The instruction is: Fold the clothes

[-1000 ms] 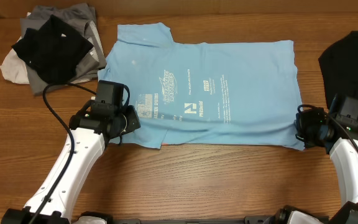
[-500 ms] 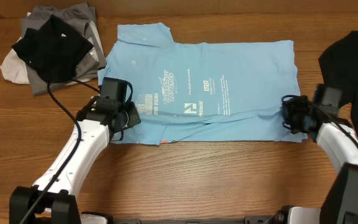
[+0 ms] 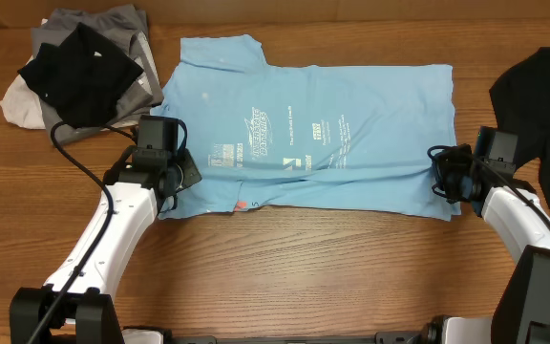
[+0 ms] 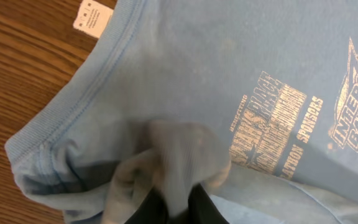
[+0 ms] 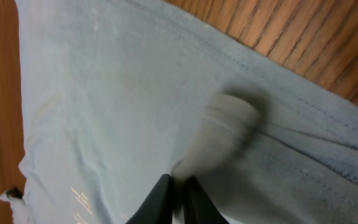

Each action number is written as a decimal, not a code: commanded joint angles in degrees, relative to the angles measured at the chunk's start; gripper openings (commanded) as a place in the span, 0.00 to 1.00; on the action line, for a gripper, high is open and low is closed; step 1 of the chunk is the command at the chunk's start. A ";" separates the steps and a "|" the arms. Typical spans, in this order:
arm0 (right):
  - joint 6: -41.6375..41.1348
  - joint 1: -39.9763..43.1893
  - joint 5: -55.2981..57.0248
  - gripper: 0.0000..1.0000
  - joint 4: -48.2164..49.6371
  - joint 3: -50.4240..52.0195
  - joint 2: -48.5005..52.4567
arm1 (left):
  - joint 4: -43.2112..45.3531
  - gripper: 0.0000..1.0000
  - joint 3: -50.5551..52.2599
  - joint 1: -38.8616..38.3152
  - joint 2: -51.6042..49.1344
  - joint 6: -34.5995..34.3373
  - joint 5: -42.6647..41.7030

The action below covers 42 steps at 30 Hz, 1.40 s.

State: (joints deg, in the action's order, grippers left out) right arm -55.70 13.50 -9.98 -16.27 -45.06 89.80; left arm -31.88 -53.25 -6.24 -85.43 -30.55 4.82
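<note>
Overhead: wooden desk (image 3: 304,277), light-blue T-shirt (image 3: 351,105) spread sideways across the middle, collar end to the left, hem to the right. Near long side lies turned in over the body, crease running below the printed lettering (image 3: 285,139).

Step, imo: first lengthwise fold, near side just laid down. Next needs a clean let-go at both ends w/o dragging the cloth back, then a re-grip on the far long side to bring it in.

Around it: black garment (image 3: 542,86) at the right edge, just beside the hem corner, so it could snag the right arm. Pile of black/grey/off-white garments (image 3: 74,76) top left, near the collar and touching the shirt's edge. Neither sits on the shirt.

Left tool (image 3: 181,178) is at the collar end. Wrist cam shows cloth bunched over the fingers, so it's pinching the shirt. Right tool (image 3: 440,175) is at the hem end, jaws nearly together w/ a cloth ridge running into them, which reads as a pinch too.

Small stuff: ribbed collar (image 4: 86,93) rumpled by the grip, white neck label (image 4: 92,15) flipped out onto the wood.
</note>
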 commanded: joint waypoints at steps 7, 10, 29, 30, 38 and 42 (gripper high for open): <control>0.81 0.24 5.44 0.11 1.99 -1.36 0.02 | 0.24 0.49 -1.33 0.24 -0.39 -0.94 -0.31; 4.85 0.24 3.69 0.41 4.50 -1.55 0.02 | 0.26 0.73 -1.33 0.24 -0.39 -0.70 -0.35; 21.57 -0.04 -6.14 0.89 -38.29 -31.67 0.24 | -26.43 0.89 -10.05 -0.46 -2.49 -1.03 -19.52; 21.92 -0.35 -6.10 0.91 -38.25 -31.56 0.28 | -26.62 0.88 -9.53 -1.09 -3.23 -1.55 -21.27; 23.19 -0.79 -5.92 0.91 -37.92 -31.39 0.46 | -21.40 0.88 -9.03 -5.60 -10.32 -12.41 -20.72; 23.26 -0.79 -3.76 0.91 -38.77 -31.39 0.46 | -17.94 0.88 -9.03 -5.95 -14.34 -17.20 -19.78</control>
State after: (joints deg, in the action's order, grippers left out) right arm -33.61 12.75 -15.53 -54.89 -76.14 90.32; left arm -51.20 -62.96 -12.01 -96.71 -40.82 -14.83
